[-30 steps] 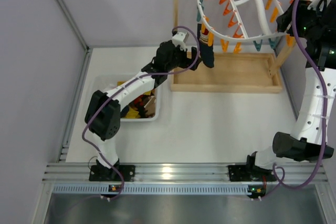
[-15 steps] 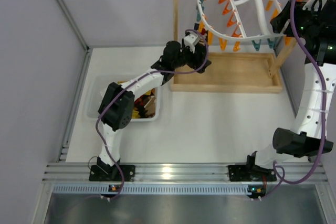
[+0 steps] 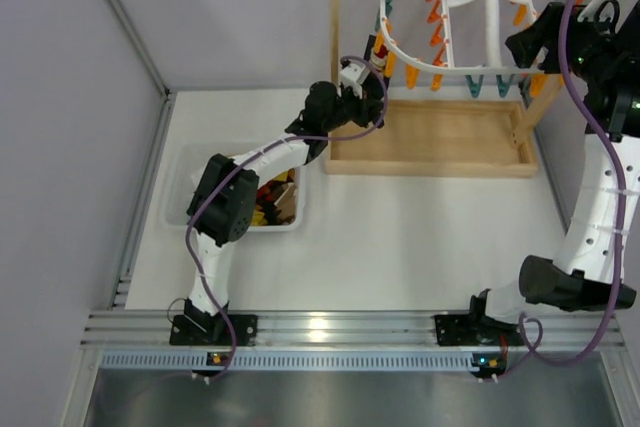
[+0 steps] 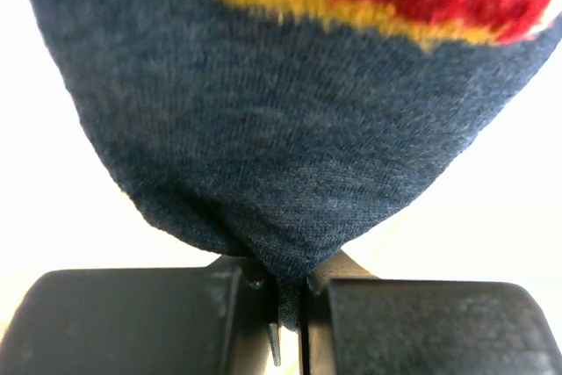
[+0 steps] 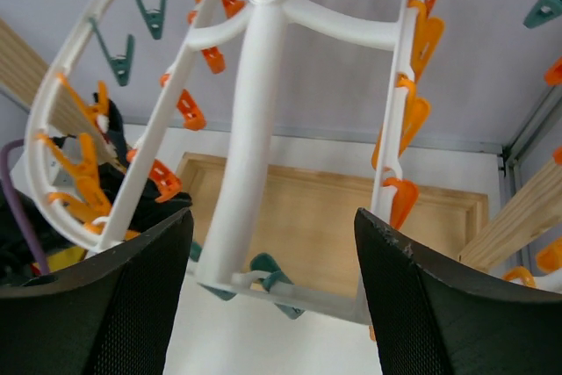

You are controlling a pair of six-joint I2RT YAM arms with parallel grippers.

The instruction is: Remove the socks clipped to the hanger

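A navy sock (image 4: 290, 129) with red, yellow and white stripes fills the left wrist view, and its lower tip is pinched in my left gripper (image 4: 290, 292). From above, that left gripper (image 3: 368, 97) sits under the left rim of the white oval hanger (image 3: 450, 7) and hides part of the sock. My right gripper (image 3: 528, 45) is at the hanger's right side. In the right wrist view the right gripper (image 5: 274, 217) is open, with the hanger's thick white centre rib (image 5: 250, 129) beyond its fingertips and not squeezed. Other socks are not clearly in view.
The hanger hangs from a wooden rack with a flat tray base (image 3: 430, 137) and an upright post (image 3: 333, 27). A white bin (image 3: 185, 187) of mixed clothes sits left of the rack, under the left arm. Orange and teal clips (image 5: 399, 120) line the hanger's ribs.
My left gripper was open beside the hanging sock and has shut on its tip. The hanger has swung and now tilts flatter. My right gripper has edged in toward the centre rib.
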